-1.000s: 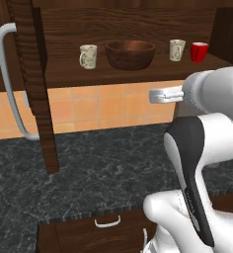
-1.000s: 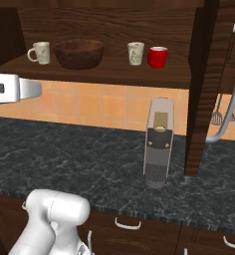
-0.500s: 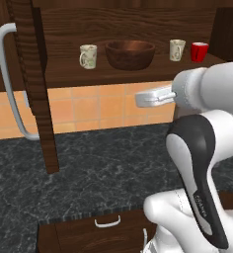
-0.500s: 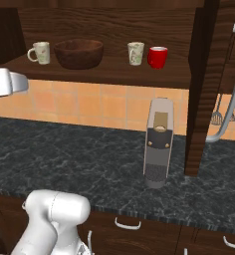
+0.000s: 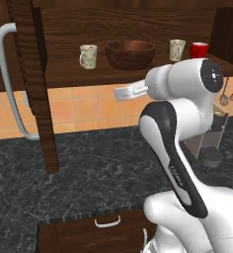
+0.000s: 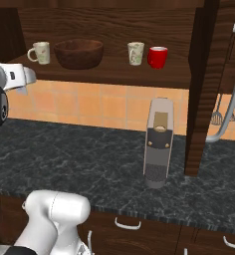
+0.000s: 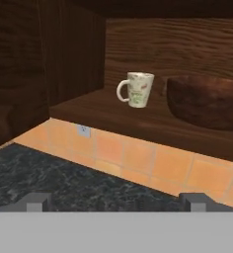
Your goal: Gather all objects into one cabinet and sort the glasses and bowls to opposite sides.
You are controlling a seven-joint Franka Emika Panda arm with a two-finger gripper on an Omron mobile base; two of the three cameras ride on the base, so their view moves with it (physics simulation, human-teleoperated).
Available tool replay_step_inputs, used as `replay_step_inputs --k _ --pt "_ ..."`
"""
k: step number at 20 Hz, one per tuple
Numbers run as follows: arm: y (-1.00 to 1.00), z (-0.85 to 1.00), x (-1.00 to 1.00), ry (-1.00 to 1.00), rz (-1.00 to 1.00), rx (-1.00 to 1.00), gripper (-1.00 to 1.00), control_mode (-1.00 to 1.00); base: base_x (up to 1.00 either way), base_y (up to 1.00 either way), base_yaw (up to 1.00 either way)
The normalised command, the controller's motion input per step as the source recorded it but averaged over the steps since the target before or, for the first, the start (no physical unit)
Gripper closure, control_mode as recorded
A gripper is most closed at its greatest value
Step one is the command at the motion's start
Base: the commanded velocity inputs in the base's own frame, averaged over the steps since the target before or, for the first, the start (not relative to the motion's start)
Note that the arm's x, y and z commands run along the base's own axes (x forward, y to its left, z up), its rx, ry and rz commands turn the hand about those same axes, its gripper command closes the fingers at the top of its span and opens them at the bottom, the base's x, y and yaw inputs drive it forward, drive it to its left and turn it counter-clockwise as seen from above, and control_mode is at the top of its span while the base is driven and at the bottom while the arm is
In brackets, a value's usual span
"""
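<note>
Counter point(image 6: 89, 164) holds a coffee machine point(image 6: 158, 149) (mostly arm-hidden leftward).

The white arm point(image 5: 175, 148) rises from the lower right of the left base view, bends at its elbow and reaches left. The gripper point(image 7: 116, 201) spreads wide, empty, fingers point(image 7: 35, 201) apart.

I'm scanning for anything readable and nothing comes up. The cream mug point(image 7: 136, 89) up ahead of my fingertips, a little to the left, carries a faint greenish and reddish pattern, but no letters I can make out. On my own arm point(image 5: 180, 170), there's small dark lettering down the black forearm panel, too blurred to read. The tall grey appliance point(image 6: 158, 149) on the counter shows no legible label either.
</note>
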Motion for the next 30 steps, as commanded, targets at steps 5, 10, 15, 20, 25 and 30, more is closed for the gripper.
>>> replay_step_inputs --k 5,10,15,20,25,30 --pt "0.39 0.08 0.2 0.05 -0.14 0.0 -1.0 -1.0 0.0 0.0 0.0" --pt "0.0 0.12 0.72 0.17 -0.03 0.02 -1.0 -1.0 0.0 0.0 0.0" --pt "0.07 0.23 0.65 0.11 0.0 0.04 -1.0 -1.0 0.0 0.0 0.0" --pt "0.11 0.24 0.31 0.0 -0.02 0.03 -1.0 -1.0 0.0 0.0 0.0" --pt "0.11 0.04 0.29 0.05 -0.05 0.03 -1.0 -1.0 0.0 0.0 0.0" --pt "0.17 0.0 0.16 0.02 -0.1 0.03 -1.0 -1.0 0.0 0.0 0.0"
